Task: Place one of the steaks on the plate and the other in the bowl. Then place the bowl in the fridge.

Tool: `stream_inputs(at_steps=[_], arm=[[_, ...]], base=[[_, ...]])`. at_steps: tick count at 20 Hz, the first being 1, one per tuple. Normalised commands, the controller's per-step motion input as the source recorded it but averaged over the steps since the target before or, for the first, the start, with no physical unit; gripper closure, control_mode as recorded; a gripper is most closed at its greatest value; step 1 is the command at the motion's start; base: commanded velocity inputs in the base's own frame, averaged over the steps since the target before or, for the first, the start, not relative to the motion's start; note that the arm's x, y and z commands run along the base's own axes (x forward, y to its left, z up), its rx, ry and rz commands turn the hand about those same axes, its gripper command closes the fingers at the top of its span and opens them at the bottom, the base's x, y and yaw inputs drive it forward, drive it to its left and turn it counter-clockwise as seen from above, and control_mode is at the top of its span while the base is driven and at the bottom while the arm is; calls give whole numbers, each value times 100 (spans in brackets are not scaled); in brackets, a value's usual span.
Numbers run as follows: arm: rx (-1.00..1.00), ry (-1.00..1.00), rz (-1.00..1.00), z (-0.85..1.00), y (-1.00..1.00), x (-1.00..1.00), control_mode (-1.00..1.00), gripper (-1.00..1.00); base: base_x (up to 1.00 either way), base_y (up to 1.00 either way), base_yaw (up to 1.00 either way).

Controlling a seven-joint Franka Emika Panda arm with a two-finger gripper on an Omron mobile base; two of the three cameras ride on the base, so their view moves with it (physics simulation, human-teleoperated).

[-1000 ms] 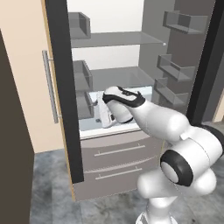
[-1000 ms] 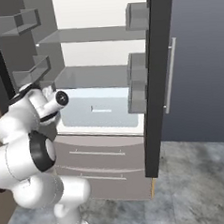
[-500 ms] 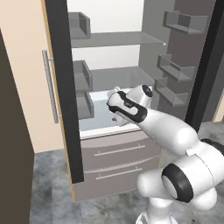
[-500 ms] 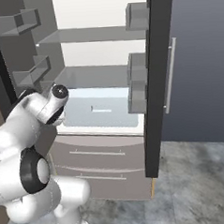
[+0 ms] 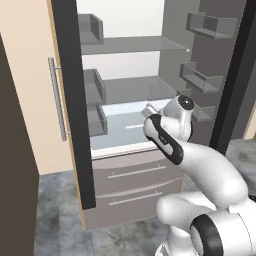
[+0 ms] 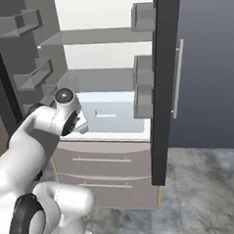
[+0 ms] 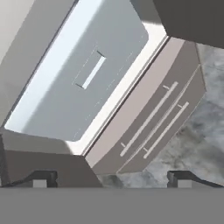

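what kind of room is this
Most likely a kitchen, rendered in simulation: an open French-door fridge with grey-tinted clear shelves, door bins and two lower drawers, standing on a grey stone-look floor.

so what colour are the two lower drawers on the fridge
Grey-taupe, each with a thin pale bar handle. The lower drawers of the fridge show best in the right base view.

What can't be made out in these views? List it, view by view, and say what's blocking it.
- Left base view: the arm covers the right front corner of the white bin inside the fridge.
- Right base view: the open fridge door hides the white bin's right end, and the arm covers its left corner.
- Hand view: the fridge's upper shelves are cut off by the picture's edge.
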Motion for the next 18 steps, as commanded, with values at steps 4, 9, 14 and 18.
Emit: stream_inputs(at_steps=[4,9,14,18], arm=[[-53,0,70,-2,-44,-26,-100,-100],[-62,17,74,2,6,-47,-100,-100],[-75,58,27,-26,-2,-37,-100,-100],[-14,35,-4,-71,-45,-1,-100,-100]], base=[[0,0,0],[0,0,0],[0,0,0],[0,0,0]])
